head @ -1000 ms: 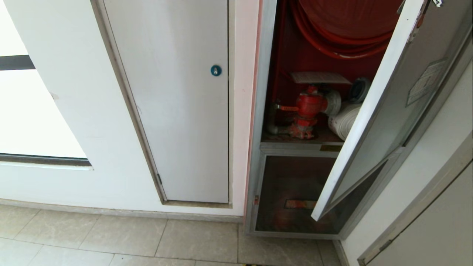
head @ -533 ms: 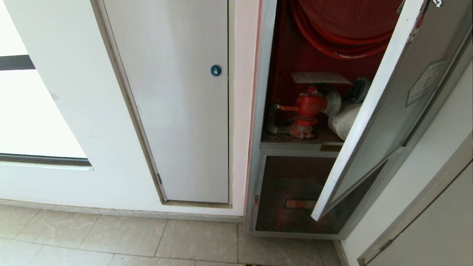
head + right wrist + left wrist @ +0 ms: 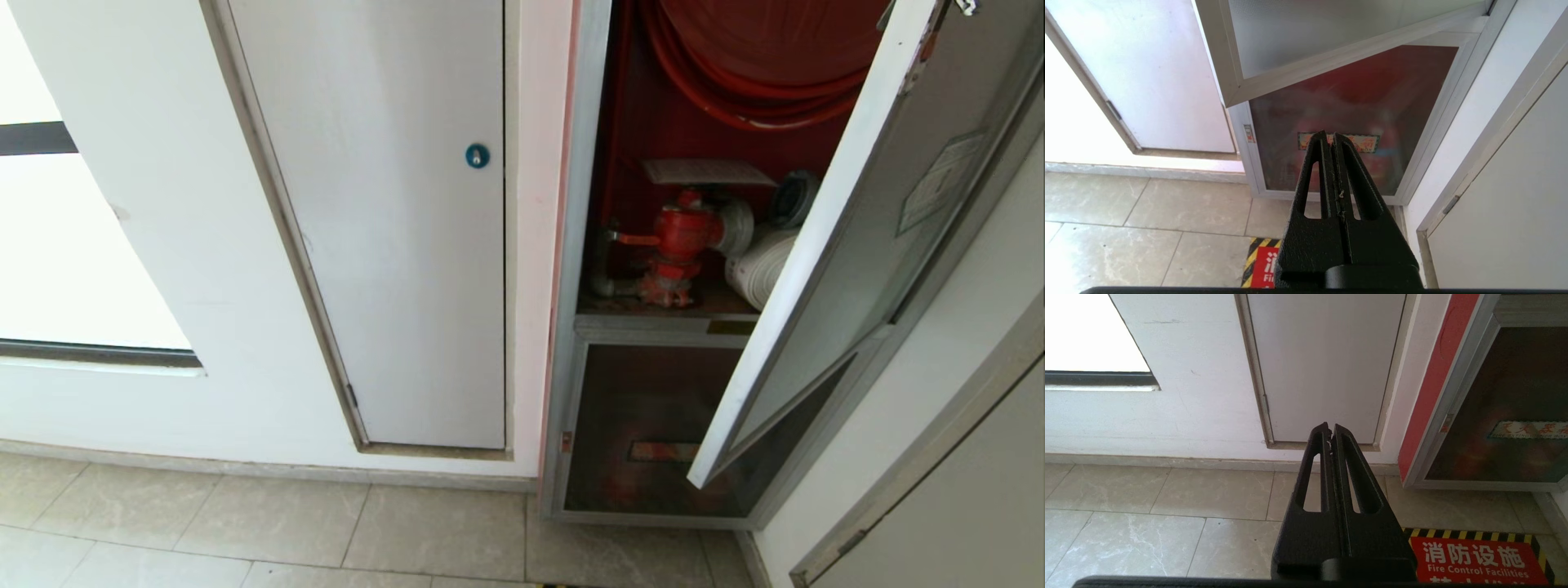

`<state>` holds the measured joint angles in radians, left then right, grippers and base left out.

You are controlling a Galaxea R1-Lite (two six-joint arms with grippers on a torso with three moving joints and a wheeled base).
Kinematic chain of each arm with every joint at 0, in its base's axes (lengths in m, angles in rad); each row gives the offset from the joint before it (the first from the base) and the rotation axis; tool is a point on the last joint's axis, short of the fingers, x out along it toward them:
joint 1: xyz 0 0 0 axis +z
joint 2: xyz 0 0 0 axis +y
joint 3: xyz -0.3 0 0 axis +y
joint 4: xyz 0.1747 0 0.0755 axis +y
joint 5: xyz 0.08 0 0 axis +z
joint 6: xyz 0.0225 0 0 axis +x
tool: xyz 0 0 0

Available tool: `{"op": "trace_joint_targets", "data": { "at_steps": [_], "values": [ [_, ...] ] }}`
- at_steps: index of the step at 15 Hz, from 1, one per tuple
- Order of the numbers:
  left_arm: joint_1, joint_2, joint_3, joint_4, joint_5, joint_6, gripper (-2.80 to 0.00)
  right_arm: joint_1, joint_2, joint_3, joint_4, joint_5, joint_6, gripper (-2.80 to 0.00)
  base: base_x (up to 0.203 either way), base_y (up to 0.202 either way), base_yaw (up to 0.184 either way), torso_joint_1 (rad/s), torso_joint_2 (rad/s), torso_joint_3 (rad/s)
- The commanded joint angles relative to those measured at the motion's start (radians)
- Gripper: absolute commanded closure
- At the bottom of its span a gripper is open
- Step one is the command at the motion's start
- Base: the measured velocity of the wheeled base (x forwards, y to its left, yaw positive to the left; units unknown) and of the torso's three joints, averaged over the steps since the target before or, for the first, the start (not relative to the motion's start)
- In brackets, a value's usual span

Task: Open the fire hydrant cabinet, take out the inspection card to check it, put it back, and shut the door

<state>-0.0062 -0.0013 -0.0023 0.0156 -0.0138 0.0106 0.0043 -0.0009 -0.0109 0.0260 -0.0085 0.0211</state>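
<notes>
Inside the cabinet (image 3: 584, 245), its door (image 3: 824, 269) swung open, I see the card (image 3: 704, 171) lying above the red valve (image 3: 682, 233). My left gripper (image 3: 1330, 430) and right gripper (image 3: 1330, 139) hang low, both pressed together, empty.

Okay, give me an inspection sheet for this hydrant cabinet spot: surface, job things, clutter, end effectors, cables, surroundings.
Surface: grey tiled floor, a red fire-control floor sign in front of the cabinet.
Job's things: fire hydrant cabinet stands open; door swung out; inspection card lies inside above the red valve, beside the white rolled hose.
Clutter: nothing seen.
End effectors: left end effector shut, empty, low above the floor; right end effector shut, empty, facing the lower glass panel.
Cables: nothing seen; only the red hose reel.
Surroundings: white panel door with round blue lock, closed.
</notes>
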Motion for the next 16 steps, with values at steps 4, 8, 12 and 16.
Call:
{"op": "trace_joint_targets", "data": {
  "at_steps": [4,8,12,16],
  "values": [
    [0.000,0.001,0.000,0.000,0.000,0.000,0.00,0.000,-0.001,0.000,0.000,0.000,0.010,0.00,0.000,0.000,0.000,0.000,0.00,0.000],
    [0.000,0.001,0.000,0.000,0.000,0.000,0.00,0.000,-0.002,-0.008,0.000,0.001,0.001,0.00,0.000,0.000,0.000,0.000,0.00,0.000],
    [0.000,0.001,-0.001,0.000,0.000,0.000,0.00,0.000,0.070,-0.111,0.021,0.008,0.003,0.00,0.000,0.000,0.000,0.000,0.00,0.000],
    [0.000,0.001,-0.001,0.000,0.000,0.000,0.00,0.000,0.242,-0.229,0.017,0.057,0.005,0.00,0.000,0.000,0.000,0.000,0.00,0.000]
  ]
}}
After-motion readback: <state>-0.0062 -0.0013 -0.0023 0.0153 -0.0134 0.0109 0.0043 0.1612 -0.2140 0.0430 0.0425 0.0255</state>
